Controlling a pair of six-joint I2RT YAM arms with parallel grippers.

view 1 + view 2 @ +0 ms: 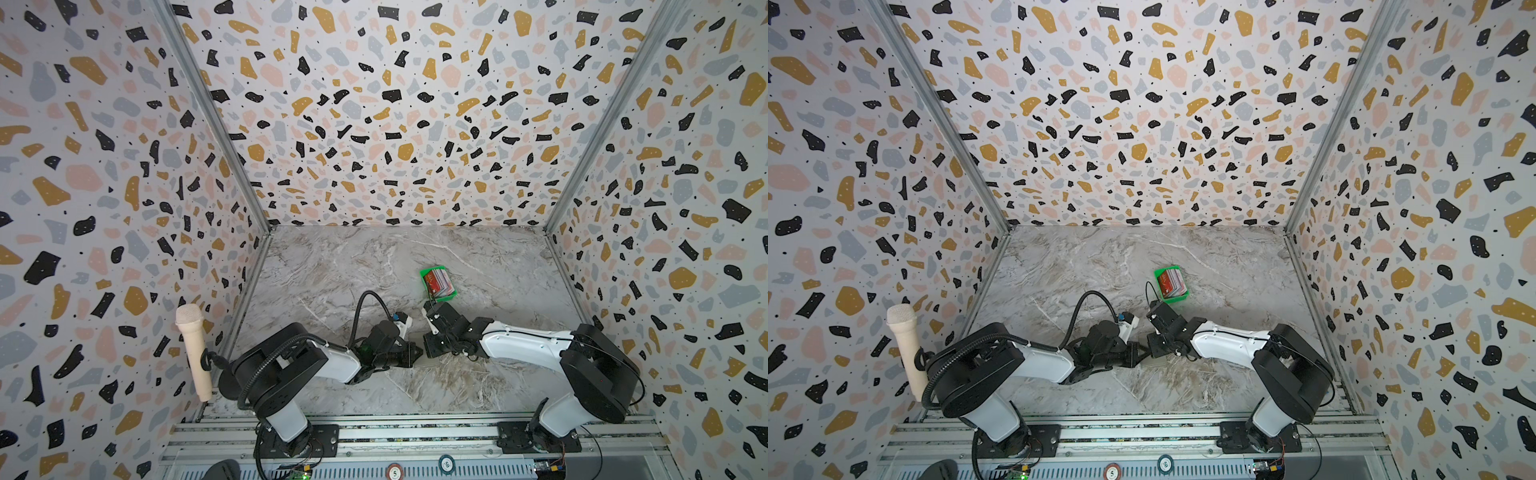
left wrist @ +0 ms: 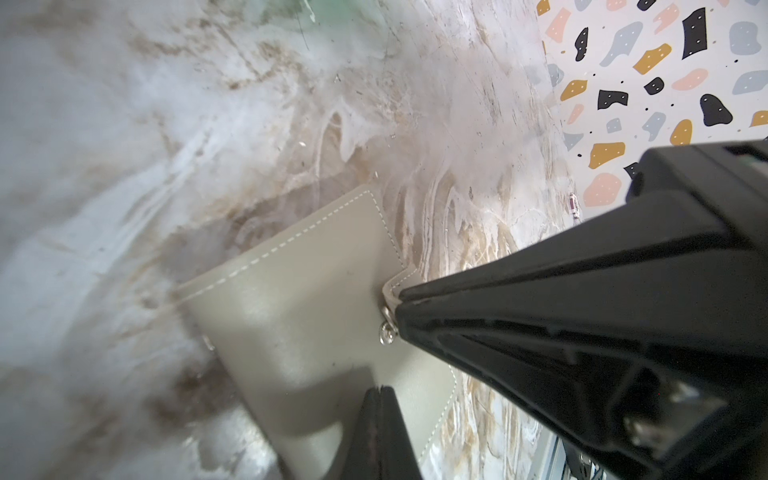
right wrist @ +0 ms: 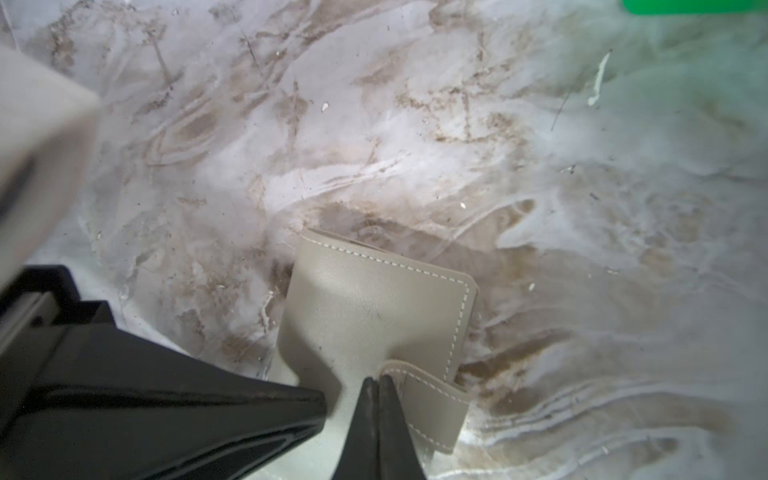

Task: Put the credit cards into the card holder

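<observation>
Looking at this one: the card holder (image 2: pixel 299 299) lies folded on the surface (image 1: pixel 332 270), nearer the robot's bases than the green tray (image 1: pixel 424 274). The credit cards (image 1: pixel 440 282) are stacked in that tray. The right jaws are closed tight and look pinched on the strap tab (image 3: pixel 424 395), right by the snap button (image 2: pixel 386 332). The left jaws are fully closed too, with their tips on the cover. I can't tell if they pinch or just press. My guess is the holder's light, soft and floppy, so pull at the tab while something pins the body. The cards look stiff, thin and slick, so grab one by an edge.
</observation>
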